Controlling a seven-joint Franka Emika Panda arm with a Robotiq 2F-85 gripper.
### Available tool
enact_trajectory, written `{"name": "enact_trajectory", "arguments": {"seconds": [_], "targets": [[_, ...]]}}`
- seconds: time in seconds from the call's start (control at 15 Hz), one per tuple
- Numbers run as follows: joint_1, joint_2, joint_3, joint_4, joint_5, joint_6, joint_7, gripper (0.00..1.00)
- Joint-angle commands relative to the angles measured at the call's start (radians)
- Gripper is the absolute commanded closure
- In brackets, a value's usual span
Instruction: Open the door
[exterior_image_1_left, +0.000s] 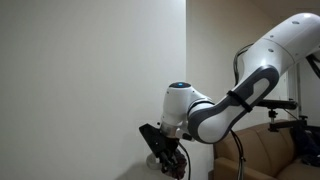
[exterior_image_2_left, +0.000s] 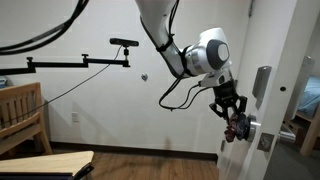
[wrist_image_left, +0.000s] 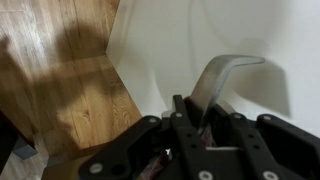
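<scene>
Wrist view: plain off-white door (wrist_image_left: 160, 50) with silver lever handle (wrist_image_left: 226, 74).

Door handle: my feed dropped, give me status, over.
Gripper shut on lever handle. Door open. Nothing seen blocking it.
</scene>
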Motion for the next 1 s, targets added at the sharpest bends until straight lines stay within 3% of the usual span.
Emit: {"name": "enact_trajectory", "arguments": {"seconds": [0.0,0.6,0.67,0.73,0.93], "targets": [[0.008,-0.022,0.038,-0.06,0.056,0.004,-0.069,0.88],[0.015,-0.063,0.096,-0.12,0.108,-0.015,-0.082,0.88],[0.012,-0.069,0.061,-0.084,0.088,-0.022,-0.01,0.88],[0.014,-0.074,0.067,-0.089,0.096,-0.027,0.009,0.76],[0.023,-0.079,0.07,-0.092,0.096,-0.038,0.031,0.76]]}}
